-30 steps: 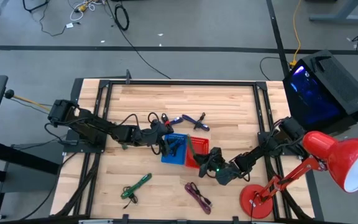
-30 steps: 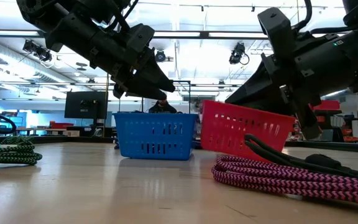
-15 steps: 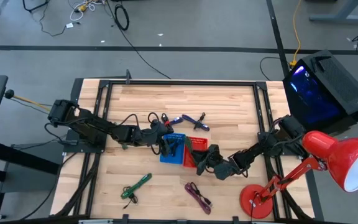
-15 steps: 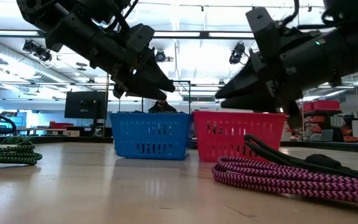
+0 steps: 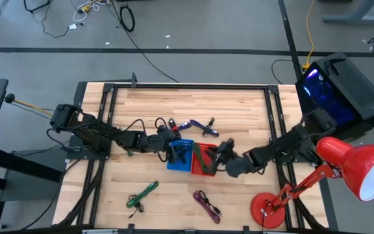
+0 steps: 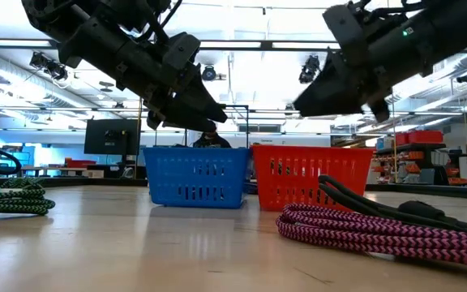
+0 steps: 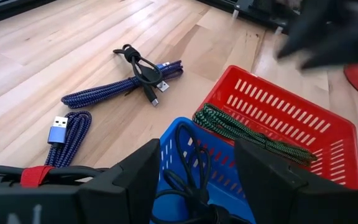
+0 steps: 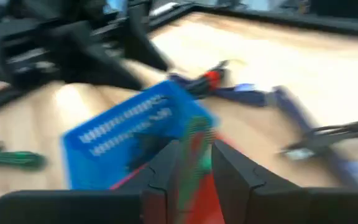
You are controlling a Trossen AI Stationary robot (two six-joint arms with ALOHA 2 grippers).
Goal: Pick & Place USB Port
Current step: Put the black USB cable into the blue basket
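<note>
Since a second ago my right hand [image 5: 221,151] has swung up and away from the red basket [image 5: 204,160], which now sits level on the tabletop [image 5: 239,114] instead of tipped, touching the blue basket [image 5: 180,156] at the frame's centre. I cannot tell whether that right hand is spread or pinching; it hangs just right of the red basket's upper corner. A green braided cable [image 7: 247,134] lies inside the red basket, a black cable [image 7: 188,171] in the blue one. My left hand [image 5: 172,148] hovers over the blue basket, fingers half open and empty. Above the baskets lie blue USB cables [image 5: 197,125], loose on the wood. Lower down sit a green coil [image 5: 141,194] at left and a pink-black coil [image 5: 206,204] at centre. A red lamp [image 5: 343,170] crowds the lower right.
</note>
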